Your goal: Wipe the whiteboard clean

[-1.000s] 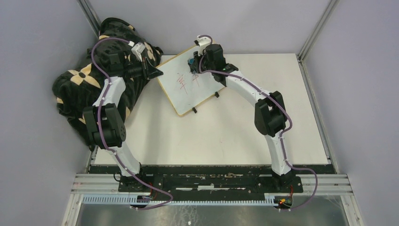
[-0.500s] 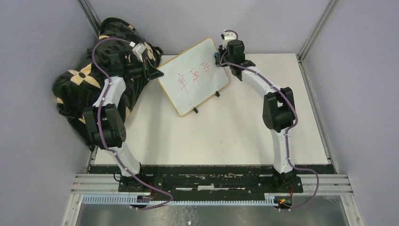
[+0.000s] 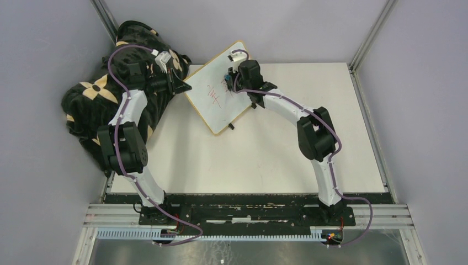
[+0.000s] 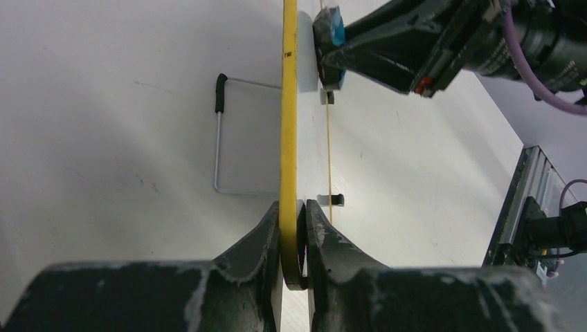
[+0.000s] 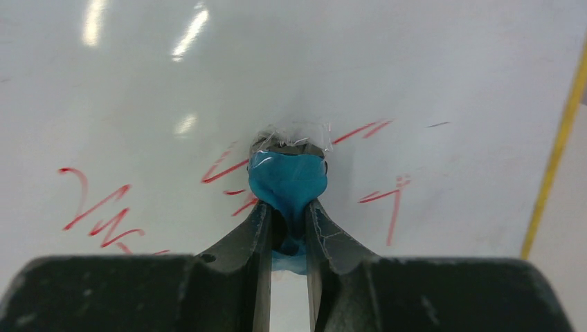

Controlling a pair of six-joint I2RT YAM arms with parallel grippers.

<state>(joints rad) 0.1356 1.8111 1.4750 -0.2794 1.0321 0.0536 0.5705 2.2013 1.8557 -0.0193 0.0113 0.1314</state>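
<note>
Right gripper (image 3: pixel 228 79) back on one whiteboard (image 3: pixel 221 113), one blue eraser (image 5: pixel 287 176)

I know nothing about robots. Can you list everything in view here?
whiteboard: one, white with tan frame, far side of the table
red marks: several, red, on the whiteboard's face
blue pad: one, blue, pressed to the whiteboard
patterned fabric: one heap, black and tan, far left corner
table: one, white, under the arms
left gripper: one, black, shut on the whiteboard's edge
right gripper: one, black, shut on the blue pad
</note>
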